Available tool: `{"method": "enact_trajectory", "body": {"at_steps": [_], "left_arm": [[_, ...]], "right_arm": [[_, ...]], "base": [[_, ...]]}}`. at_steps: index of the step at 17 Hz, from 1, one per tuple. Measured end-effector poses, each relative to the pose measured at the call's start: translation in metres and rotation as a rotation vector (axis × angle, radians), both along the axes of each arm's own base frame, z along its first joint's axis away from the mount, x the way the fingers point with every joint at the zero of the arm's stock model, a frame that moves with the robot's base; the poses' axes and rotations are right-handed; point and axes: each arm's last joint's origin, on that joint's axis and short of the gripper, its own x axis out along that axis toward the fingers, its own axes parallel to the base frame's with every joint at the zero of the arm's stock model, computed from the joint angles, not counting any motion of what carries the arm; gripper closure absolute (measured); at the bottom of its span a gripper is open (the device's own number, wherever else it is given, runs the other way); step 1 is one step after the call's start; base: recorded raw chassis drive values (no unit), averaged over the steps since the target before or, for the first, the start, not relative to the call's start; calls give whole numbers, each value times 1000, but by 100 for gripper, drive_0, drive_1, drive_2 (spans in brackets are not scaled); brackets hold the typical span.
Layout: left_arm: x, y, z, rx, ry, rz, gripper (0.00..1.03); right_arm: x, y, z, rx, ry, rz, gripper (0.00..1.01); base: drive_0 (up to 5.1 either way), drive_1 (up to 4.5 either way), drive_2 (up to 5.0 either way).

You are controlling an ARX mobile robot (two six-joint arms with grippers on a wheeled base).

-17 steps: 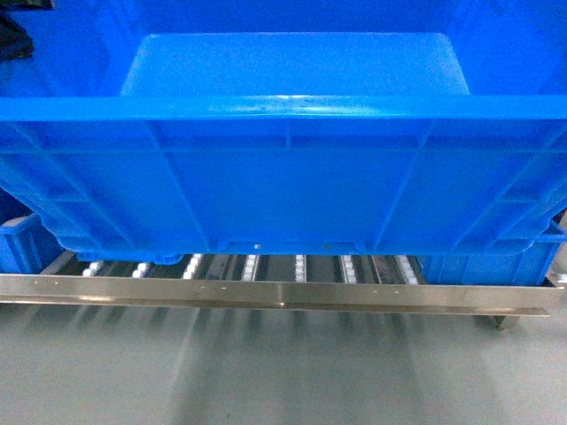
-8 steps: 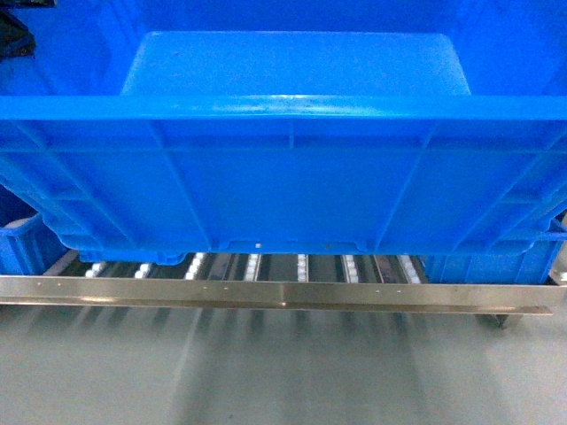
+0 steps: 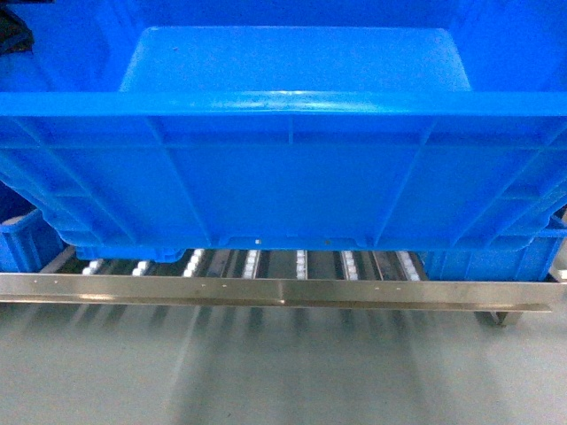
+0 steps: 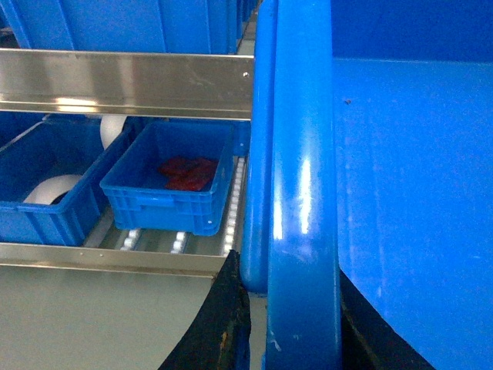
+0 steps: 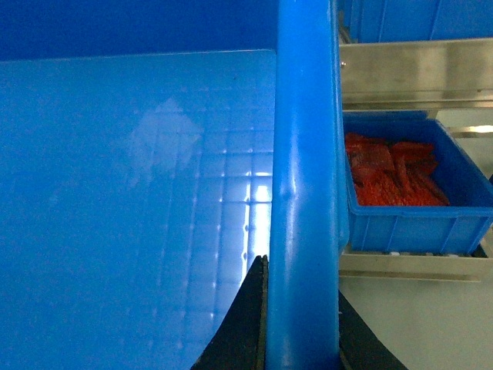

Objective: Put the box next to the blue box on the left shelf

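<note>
Box (image 3: 292, 177) held aloft in front of the left shelf (image 3: 301, 266).
Head: its underside clears the rollers. Left wrist: left claw (image 4: 289, 324) clamped over the rim; a small bin (image 4: 166, 185) beside holds red parts. Right wrist: right claw (image 5: 300, 331) clamped likewise; a red-filled bin (image 5: 416, 196) sits near.

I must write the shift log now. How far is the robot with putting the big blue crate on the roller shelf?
Done: the crate is lifted and brought to the shelf. In hand: the left gripper and right gripper each clamp a side rim, and the crate hangs above the white rollers, which show bare beneath it. Left: set it down on the rollers next to the small blue bin and let go.
</note>
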Motion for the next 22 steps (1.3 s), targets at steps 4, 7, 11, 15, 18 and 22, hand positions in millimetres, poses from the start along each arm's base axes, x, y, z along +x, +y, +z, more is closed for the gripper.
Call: {"method": "enact_trajectory", "body": {"at_steps": [4, 7, 11, 15, 18, 22], "left_arm": [[0, 0, -1, 1, 8, -1, 86], [0, 0, -1, 0, 7, -1, 86], [0, 0, -1, 1, 7, -1, 86], [0, 0, -1, 0, 6, -1, 86], [0, 0, -1, 1, 8, -1, 86], [0, 0, -1, 1, 8, -1, 86]], "right_arm": [[0, -1, -1, -1, 7, -1, 93], [0, -1, -1, -1, 7, -1, 93], [0, -1, -1, -1, 7, -1, 93], [0, -1, -1, -1, 6, -1, 93], [0, -1, -1, -1, 8, -1, 93], [0, -1, -1, -1, 8, -1, 93]], "base": [[0, 0, 0], [0, 0, 0], [0, 0, 0], [0, 0, 0], [0, 0, 0], [0, 0, 0]]}}
